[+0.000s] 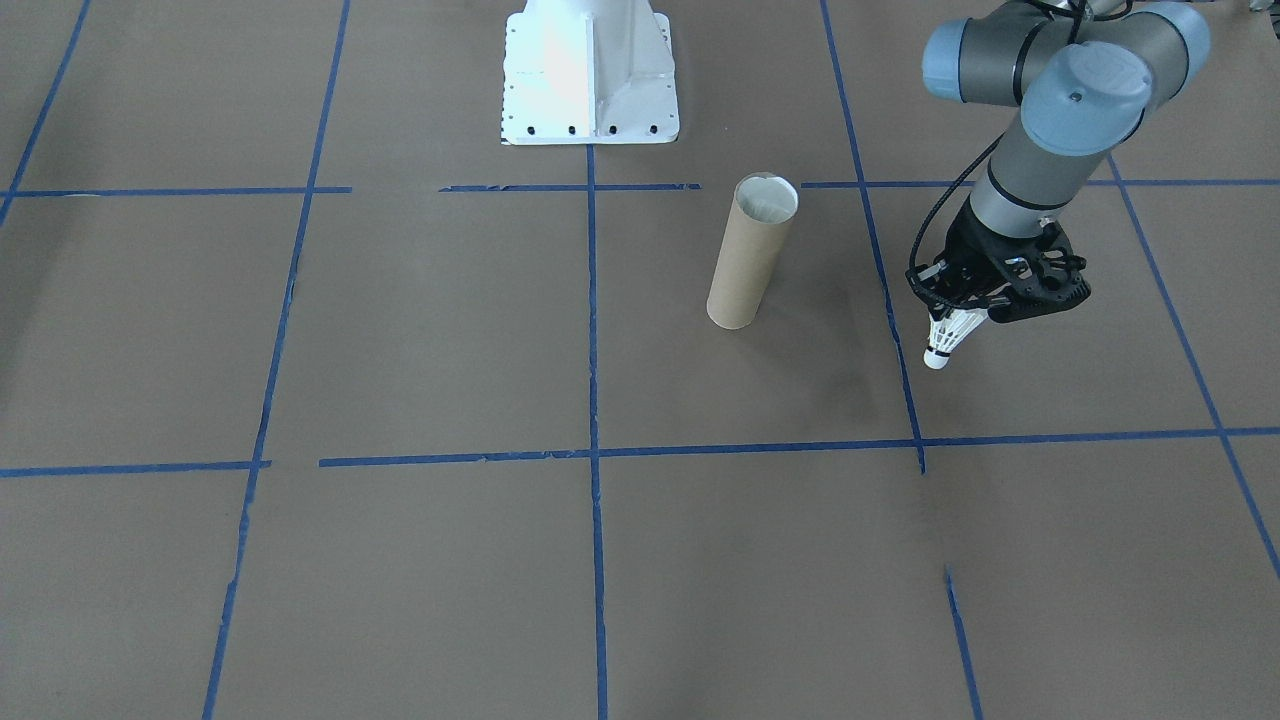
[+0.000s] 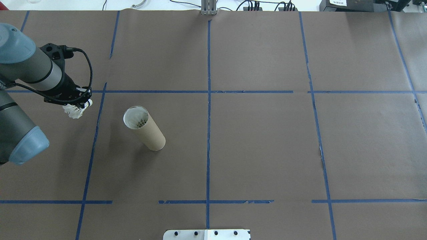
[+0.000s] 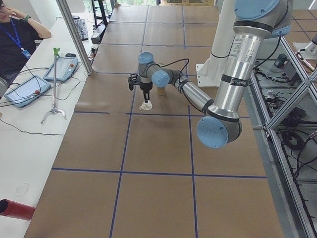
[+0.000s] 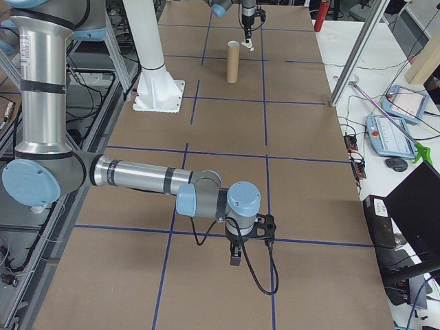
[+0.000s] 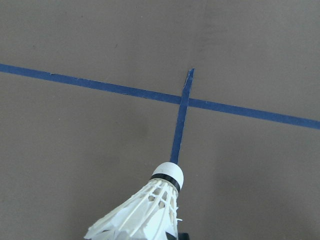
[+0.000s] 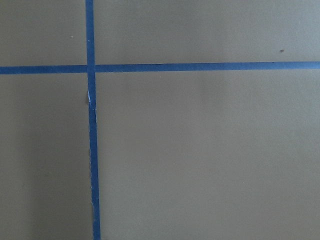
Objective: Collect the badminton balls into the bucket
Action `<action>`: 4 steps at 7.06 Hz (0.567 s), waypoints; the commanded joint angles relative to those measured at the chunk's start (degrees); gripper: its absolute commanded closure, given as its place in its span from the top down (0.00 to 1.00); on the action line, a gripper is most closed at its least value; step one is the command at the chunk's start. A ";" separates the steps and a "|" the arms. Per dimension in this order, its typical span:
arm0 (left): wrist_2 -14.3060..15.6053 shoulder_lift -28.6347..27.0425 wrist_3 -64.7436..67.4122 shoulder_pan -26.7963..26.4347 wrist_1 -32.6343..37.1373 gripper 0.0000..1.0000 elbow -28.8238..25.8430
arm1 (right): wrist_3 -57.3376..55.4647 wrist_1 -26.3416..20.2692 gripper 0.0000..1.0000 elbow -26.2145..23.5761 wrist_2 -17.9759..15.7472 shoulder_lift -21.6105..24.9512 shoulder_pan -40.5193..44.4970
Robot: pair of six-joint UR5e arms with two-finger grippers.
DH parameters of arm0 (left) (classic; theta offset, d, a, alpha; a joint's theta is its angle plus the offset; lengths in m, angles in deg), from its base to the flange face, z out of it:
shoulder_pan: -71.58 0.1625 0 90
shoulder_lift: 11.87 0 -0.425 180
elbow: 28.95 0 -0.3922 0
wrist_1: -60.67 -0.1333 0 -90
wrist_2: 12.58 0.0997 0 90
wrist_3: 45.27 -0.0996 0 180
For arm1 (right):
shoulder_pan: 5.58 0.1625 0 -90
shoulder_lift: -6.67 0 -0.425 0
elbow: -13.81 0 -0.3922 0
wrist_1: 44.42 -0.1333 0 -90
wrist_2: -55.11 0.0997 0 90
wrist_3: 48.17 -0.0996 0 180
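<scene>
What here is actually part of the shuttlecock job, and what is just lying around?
Part of the job:
- shuttlecock, held in the left gripper
- cardboard tube, standing upright, feathers showing inside

Just lying about:
- white robot base
- blue tape lines
- tablets on the side bench

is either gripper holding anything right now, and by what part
The left gripper holds a shuttlecock by its feather skirt, cork tip pointing down. The right gripper shows only in a side view; nothing is visible in it.
</scene>
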 commanded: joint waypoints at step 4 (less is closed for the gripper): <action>-17.56 -3.88 3.90 -6.98 -4.57 0.00 4.14 | 0.00 0.00 1.00 0.00 -0.02 0.09 0.00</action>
